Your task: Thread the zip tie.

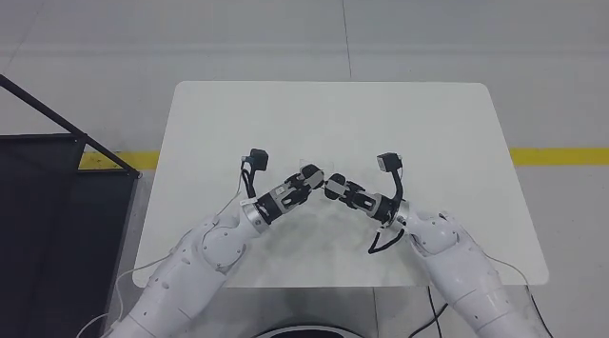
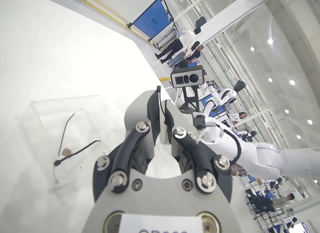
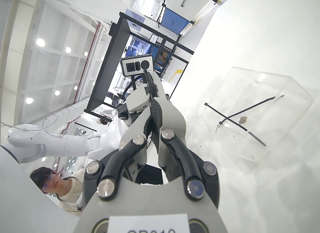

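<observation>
Robotics hall; other robots [image 2: 225,95], blue partitions [image 2: 153,19]

zip ties [image 3: 240,113] lie in tray [image 3: 262,72] on table [image 1: 428,129].

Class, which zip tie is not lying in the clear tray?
The zip tie pinched in the right gripper, held above the table. The other zip ties lie loose in the clear tray.

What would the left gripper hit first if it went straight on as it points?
Most likely the right gripper, facing it almost tip to tip; the zip tie pinched in the right gripper leads, though depth is unclear.
</observation>
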{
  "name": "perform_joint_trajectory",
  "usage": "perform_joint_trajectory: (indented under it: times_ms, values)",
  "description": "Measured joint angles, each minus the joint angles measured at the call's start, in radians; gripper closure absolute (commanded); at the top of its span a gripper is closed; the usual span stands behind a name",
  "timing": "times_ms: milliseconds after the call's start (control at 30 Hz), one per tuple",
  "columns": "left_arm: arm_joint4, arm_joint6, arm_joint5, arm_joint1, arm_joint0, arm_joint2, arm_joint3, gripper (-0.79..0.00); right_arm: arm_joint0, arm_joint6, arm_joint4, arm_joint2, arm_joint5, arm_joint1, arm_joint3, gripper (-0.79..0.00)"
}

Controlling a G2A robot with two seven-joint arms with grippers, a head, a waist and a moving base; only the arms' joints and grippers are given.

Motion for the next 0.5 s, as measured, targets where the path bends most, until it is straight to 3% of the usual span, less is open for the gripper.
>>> perform_joint_trajectory:
  times_ms: [167,500]
  values:
    - [-0.006,-0.005,-0.006,-0.004,-0.001,-0.004,0.005,0.0,-0.002,0.0,-0.004,0.004,0.001,-0.001,-0.001,0.0]
    - [-0.002,-0.02,-0.013,-0.011,0.0,-0.014,0.009,0.0,-0.005,0.003,-0.007,0.011,0.003,-0.004,-0.004,0.0]
